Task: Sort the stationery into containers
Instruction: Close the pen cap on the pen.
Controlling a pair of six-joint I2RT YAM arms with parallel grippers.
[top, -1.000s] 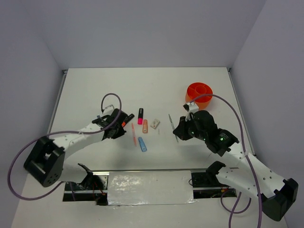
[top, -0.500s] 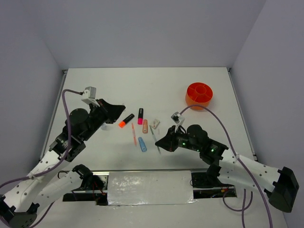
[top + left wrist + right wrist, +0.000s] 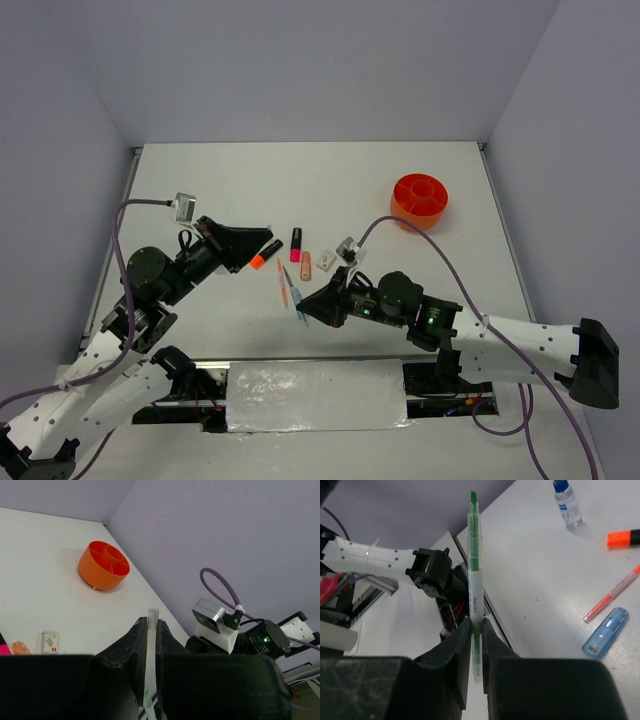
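Near the near edge of the white desk (image 3: pixel 200 180), the right gripper (image 3: pixel 475 625) clamped a thin green pen (image 3: pixel 474 570), the left gripper (image 3: pixel 152 622) pinched what seemed a clear pen (image 3: pixel 152 613), and both probably needed firm holds until low over the round orange plastic tub (image 3: pixel 402 212) by the far right corner.

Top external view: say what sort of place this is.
Probably a robot test cell: a white table boxed by plain walls, two robot arms at its near edge, stationery laid out.
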